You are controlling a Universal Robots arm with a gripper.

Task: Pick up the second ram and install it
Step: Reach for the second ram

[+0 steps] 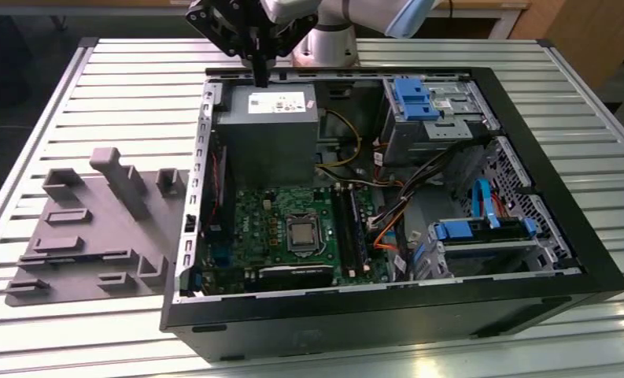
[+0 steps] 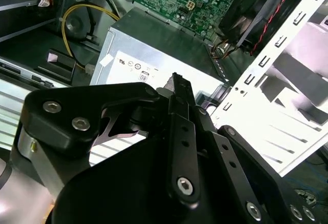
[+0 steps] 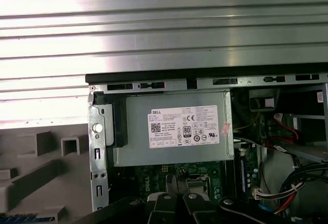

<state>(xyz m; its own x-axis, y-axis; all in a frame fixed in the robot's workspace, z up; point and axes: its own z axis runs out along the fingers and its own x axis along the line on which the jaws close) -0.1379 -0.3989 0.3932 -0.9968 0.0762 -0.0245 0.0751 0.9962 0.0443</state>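
My gripper (image 1: pixel 259 77) hangs over the back edge of the open computer case (image 1: pixel 563 236), just above the grey power-supply box (image 1: pixel 267 126). Its black fingers (image 2: pixel 177 88) are pressed together with nothing between them, and its fingertips (image 3: pixel 177 203) point down at the box's label. The green motherboard (image 1: pixel 286 232) lies below the box, with long black slots (image 1: pixel 349 232) on its right side. A grey holder (image 1: pixel 91 228) lies on the table at the exterior view's left. A blue strip (image 3: pixel 23 218) shows on that holder; I cannot tell whether it is the second ram.
Blue drive brackets (image 1: pixel 411 98) and a drive cage (image 1: pixel 480 232) fill the case's right side, with loose cables (image 1: pixel 396 213) between them and the motherboard. The slatted metal table (image 1: pixel 123 87) surrounds the case. The arm's base (image 1: pixel 327 43) stands behind the case.
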